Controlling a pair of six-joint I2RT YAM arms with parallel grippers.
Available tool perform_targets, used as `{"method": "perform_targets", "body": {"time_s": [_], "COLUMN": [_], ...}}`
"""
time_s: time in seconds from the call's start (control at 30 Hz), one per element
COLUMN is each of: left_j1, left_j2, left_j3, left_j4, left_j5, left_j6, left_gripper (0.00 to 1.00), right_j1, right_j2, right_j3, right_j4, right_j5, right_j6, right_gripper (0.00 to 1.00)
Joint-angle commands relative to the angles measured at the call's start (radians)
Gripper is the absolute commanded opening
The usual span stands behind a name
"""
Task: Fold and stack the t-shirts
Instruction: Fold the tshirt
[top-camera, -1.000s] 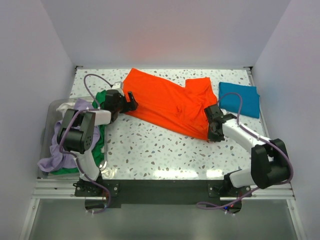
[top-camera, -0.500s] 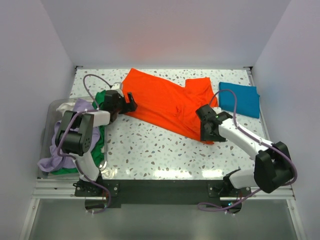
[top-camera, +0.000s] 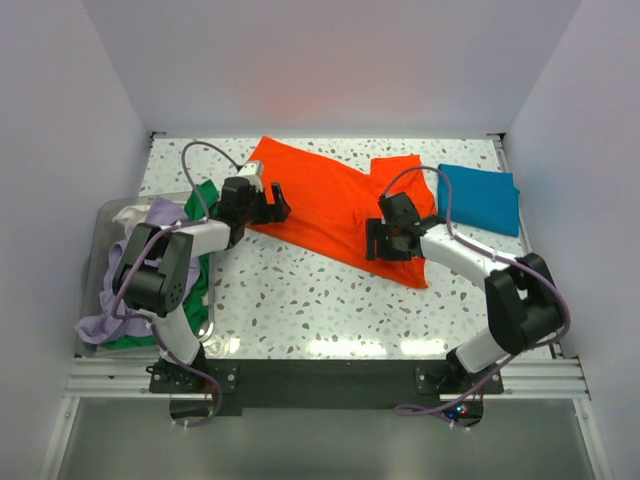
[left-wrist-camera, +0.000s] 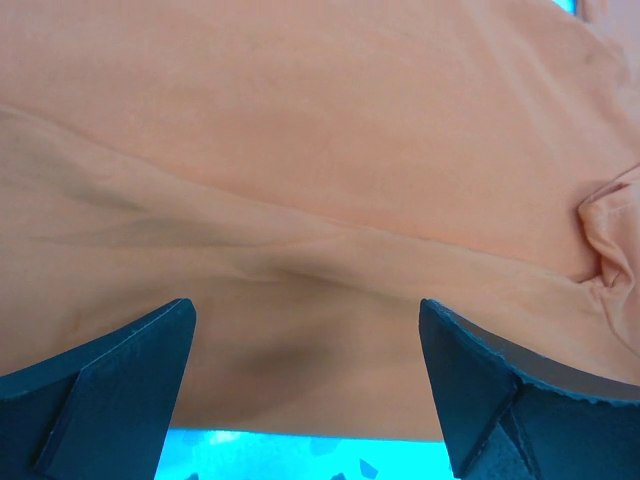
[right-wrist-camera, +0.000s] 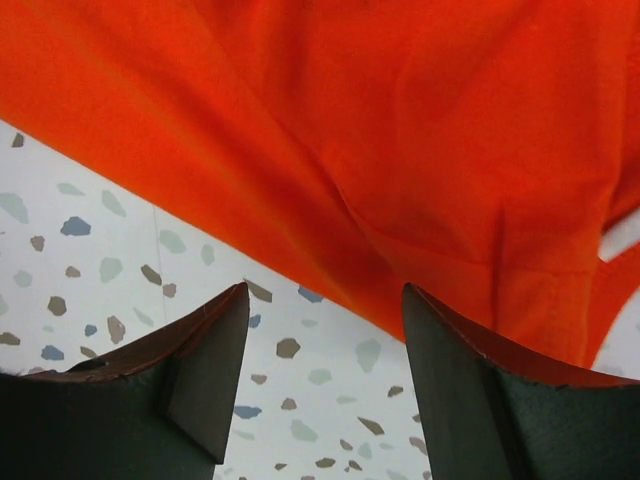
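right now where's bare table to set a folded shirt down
Widest bare patch: the near strip of table between the orange t-shirt and the arm bases. A small one sits in the far-left corner, beside that shirt. Crowded: the left edge with the shirt pile, and the far right with the teal t-shirt.

Findings from all three views: no writing, label, brand mark, number or sign can be read. The orange t-shirt (top-camera: 320, 200) shows only plain cloth from overhead and in both wrist views. The teal-blue t-shirt (top-camera: 480, 198), at two o'clock on the bench (top-camera: 300, 300), is plain on its visible face. The left arm (top-camera: 155, 270) and right arm (top-camera: 520, 300) appear too small overhead to make out any marking on their casings.
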Motion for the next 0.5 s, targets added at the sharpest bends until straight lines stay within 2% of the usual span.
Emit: {"method": "perform_targets", "body": {"time_s": [0.0,0.23,0.37,0.47], "left_j1": [0.001,0.001,-0.007,-0.025], "left_j2": [0.036,0.099,0.057,0.010], "left_j3": [0.053,0.007,-0.082,-0.163], "left_j4": [0.080,0.109,0.131,0.191], "left_j5": [0.027,-0.017,-0.096,-0.126], "left_j6": [-0.004,-0.027,-0.064,-0.093], "left_gripper": [0.99,0.99,0.99,0.99], "right_j1": [0.000,-0.003,-0.005,-0.003], "right_j2": [0.093,0.189,0.169,0.115], "right_j3": [0.048,0.036,-0.041,-0.116], "right_j4": [0.105,0.059,0.013,0.007], "right_j5": [-0.044,0.010,0.046,0.019], "right_j6": [-0.035,0.005,0.047,0.076], "right_gripper": [0.65,0.65,0.66,0.66]}}
